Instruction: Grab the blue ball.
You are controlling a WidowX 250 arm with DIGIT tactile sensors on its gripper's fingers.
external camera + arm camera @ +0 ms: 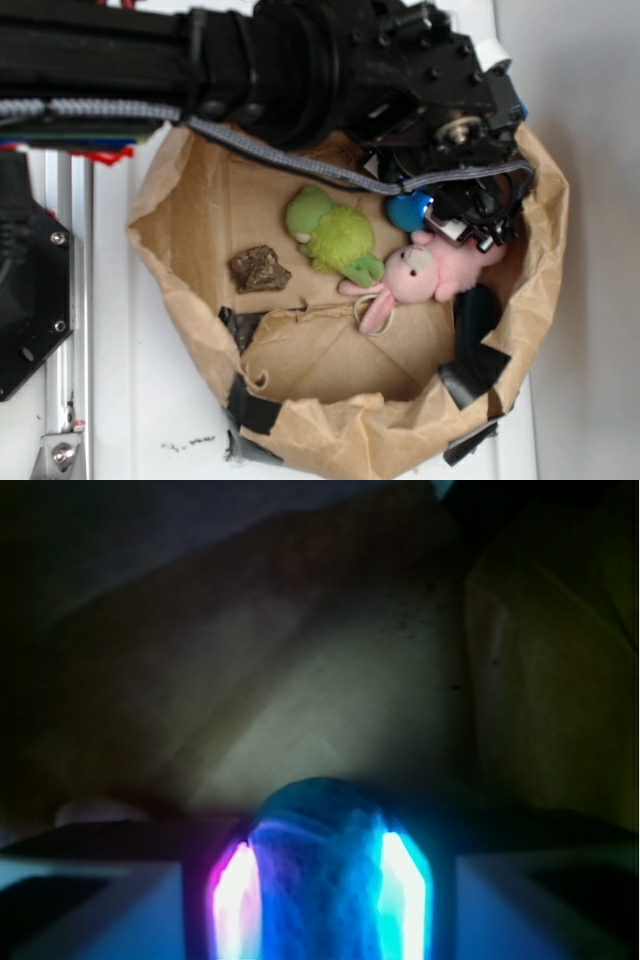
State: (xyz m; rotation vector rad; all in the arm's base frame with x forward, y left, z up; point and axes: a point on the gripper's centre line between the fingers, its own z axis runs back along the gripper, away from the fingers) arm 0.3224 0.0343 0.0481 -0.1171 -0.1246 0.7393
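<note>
From the exterior view, a rolled-down brown paper bag (200, 200) sits on the white tabletop (130, 400), its rim patched with black tape (470, 372). The black arm (260, 60) reaches across from the left and bends down into the bag's upper right corner. The blue ball (408, 211) shows there as a small round patch of bright blue, half hidden under the arm's wrist and a grey cable (300, 165). It sits just above the pink bunny (430, 272), very close to the bunny's head, and to the right of the green plush toy (335, 238). The pincer (425, 215) is at the ball, though its fingers are mostly lost in the dark hardware here. A brown crumpled lump (259, 269) lies apart to the left on the bag's floor.

From the wrist view, the ball (325, 880) fills the bottom middle of the frame, deep blue with a fuzzy, fibrous surface and a rounded top. The pincer (322, 900) is closed against it from both sides: the fingers (235, 900) press its left and right flanks and glow, magenta-white on the left, cyan-white on the right. Beyond the ball lies the dim creased paper of the bag (330, 680), with a fold of its wall rising on the right.
</note>
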